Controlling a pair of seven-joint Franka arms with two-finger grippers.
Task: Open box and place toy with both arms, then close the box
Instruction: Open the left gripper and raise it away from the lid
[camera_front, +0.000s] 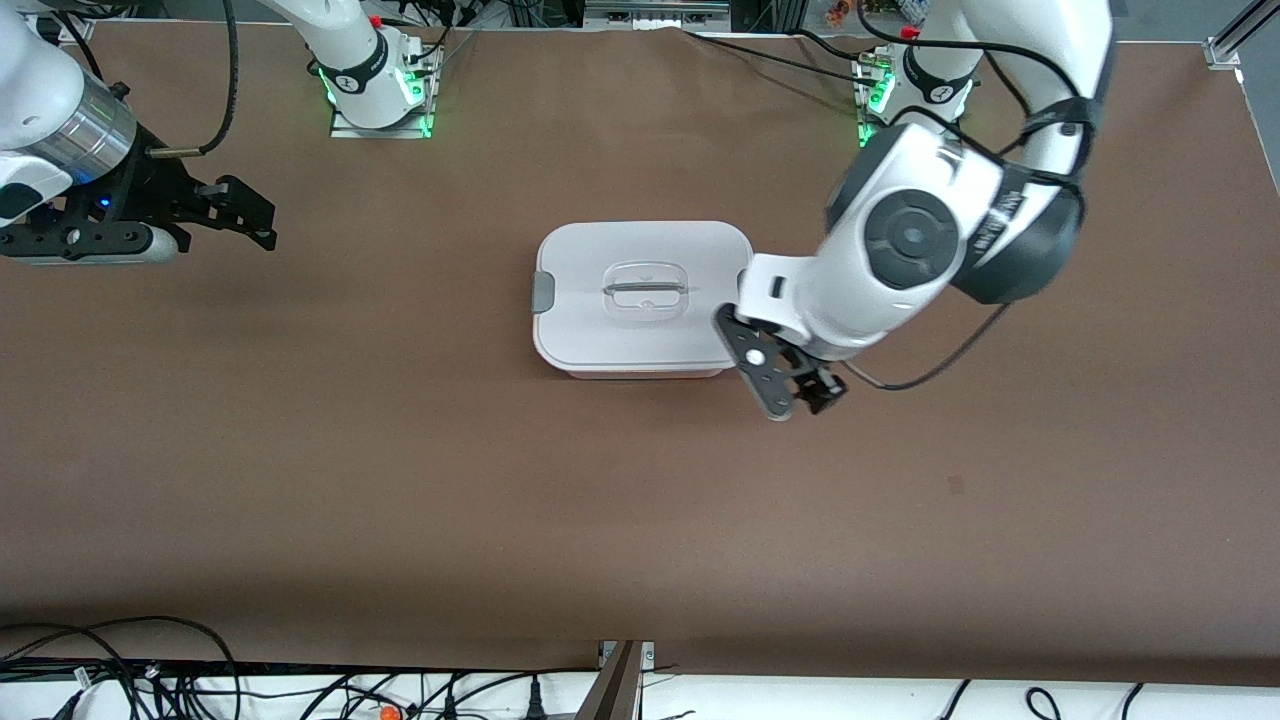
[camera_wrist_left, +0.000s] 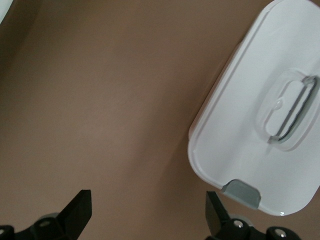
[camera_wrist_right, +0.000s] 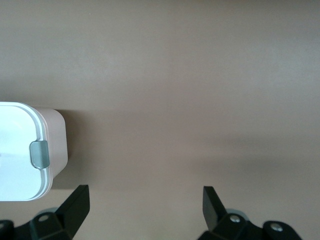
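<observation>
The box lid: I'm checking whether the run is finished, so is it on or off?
On. The white lid lies flat over the box, with its grey clip down at the edge.

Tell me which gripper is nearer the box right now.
Left. The left gripper hangs open just beside the box, at its end toward the left arm. The right gripper, also open, waits well away toward the right arm's end of the table.

The left arm (camera_front: 920, 240) reached down from its base with its elbow bent, its left gripper (camera_front: 795, 385) high over the table, fingers (camera_wrist_left: 80, 212) spread wide and empty. The right arm (camera_front: 60, 130) waited at its own end, its right gripper (camera_front: 255, 215) likewise parted (nothing held).
</observation>
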